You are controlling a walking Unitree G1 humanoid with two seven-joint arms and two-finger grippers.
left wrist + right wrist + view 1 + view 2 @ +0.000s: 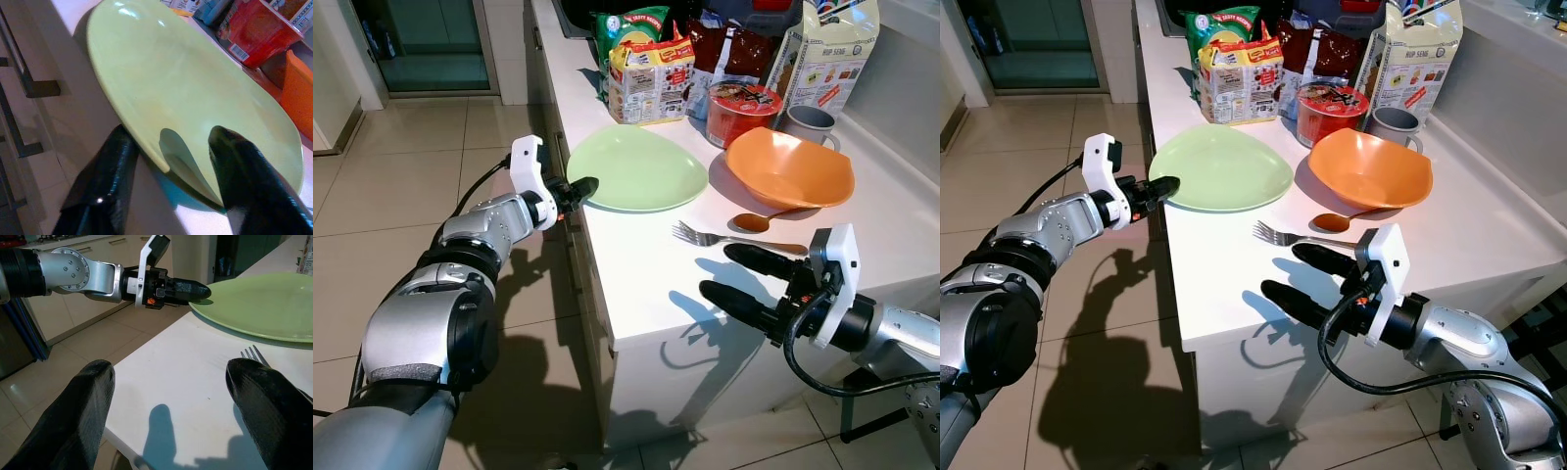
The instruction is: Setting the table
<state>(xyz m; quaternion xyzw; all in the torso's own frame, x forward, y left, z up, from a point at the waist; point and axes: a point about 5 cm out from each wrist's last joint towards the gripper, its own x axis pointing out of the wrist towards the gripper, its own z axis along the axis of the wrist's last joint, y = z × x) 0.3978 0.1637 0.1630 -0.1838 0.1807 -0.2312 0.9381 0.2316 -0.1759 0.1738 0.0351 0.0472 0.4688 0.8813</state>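
Note:
A pale green plate lies at the left edge of the white counter. My left gripper is open and straddles the plate's near rim. One fingertip hovers over the plate and the other sits under the overhanging rim beside the counter's side. A fork and a spoon lie in front of an orange bowl. Open and holding nothing, my right gripper hovers over the counter's front corner just short of the fork.
Behind the plate stand noodle packets, a red cup of noodles, a grey mug and a carton. Tiled floor stretches out to the left of the counter. Cabinet handles run along the counter's side.

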